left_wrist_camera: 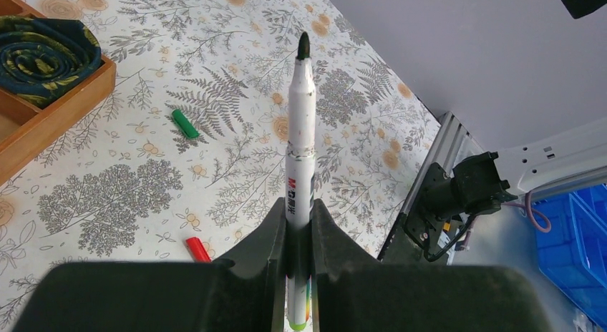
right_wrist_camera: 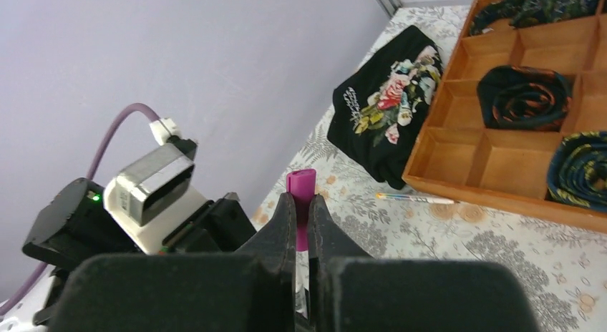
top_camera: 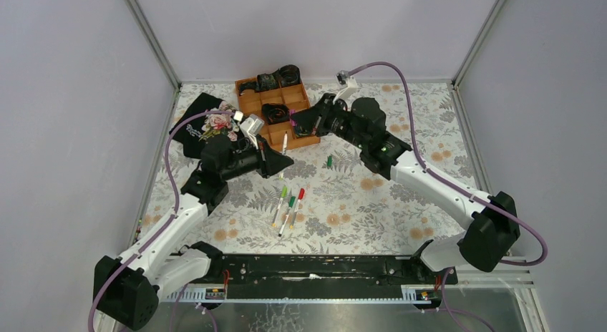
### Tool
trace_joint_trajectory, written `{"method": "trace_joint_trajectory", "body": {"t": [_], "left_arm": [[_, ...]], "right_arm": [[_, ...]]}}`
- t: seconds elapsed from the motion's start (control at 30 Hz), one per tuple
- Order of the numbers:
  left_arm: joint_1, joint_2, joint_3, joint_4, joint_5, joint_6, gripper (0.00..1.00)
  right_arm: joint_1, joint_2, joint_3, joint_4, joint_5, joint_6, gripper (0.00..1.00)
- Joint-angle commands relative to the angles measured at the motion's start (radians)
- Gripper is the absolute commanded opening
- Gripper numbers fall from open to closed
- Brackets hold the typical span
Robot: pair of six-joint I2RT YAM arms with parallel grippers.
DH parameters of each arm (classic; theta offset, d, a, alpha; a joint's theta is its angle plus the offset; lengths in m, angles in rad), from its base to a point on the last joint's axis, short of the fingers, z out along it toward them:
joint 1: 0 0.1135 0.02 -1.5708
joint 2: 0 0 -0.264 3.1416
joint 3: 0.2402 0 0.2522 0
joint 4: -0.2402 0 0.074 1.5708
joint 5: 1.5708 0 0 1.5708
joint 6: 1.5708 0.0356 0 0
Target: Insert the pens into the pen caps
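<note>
My left gripper [left_wrist_camera: 299,207] is shut on a white pen [left_wrist_camera: 301,146]. The pen sticks out past the fingertips with its dark tip [left_wrist_camera: 303,44] bare. My right gripper [right_wrist_camera: 301,199] is shut on a magenta pen cap [right_wrist_camera: 300,183], whose end shows above the fingertips. From above, the left gripper [top_camera: 286,162] and right gripper [top_camera: 295,121] are close together in front of the tray. A loose green cap [top_camera: 328,161] [left_wrist_camera: 185,123] lies on the cloth to the right. Three pens with green and red caps [top_camera: 288,207] lie side by side nearer the arm bases. Another pen [right_wrist_camera: 415,198] lies beside the tray.
A wooden compartment tray [top_camera: 309,140] [right_wrist_camera: 501,196] holding dark coiled items stands at the back centre. A black floral garment [top_camera: 204,124] [right_wrist_camera: 386,110] lies to its left. Grey walls close three sides, and a metal rail [top_camera: 315,267] runs along the near edge.
</note>
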State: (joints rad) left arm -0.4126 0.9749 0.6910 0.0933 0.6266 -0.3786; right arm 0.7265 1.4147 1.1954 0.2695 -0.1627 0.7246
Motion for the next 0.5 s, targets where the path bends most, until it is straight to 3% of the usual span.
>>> {"method": "trace_joint_trajectory", "body": {"t": [0.0, 0.47], "left_arm": [[-0.005, 0.008, -0.004, 0.082, 0.035, -0.011, 0.00], [-0.006, 0.016, -0.006, 0.093, 0.037, -0.014, 0.00]], "right_arm": [[0.002, 0.010, 0.010, 0.129, -0.064, 0.021, 0.00], [0.010, 0.056, 0.029, 0.130, -0.105, 0.013, 0.00]]}}
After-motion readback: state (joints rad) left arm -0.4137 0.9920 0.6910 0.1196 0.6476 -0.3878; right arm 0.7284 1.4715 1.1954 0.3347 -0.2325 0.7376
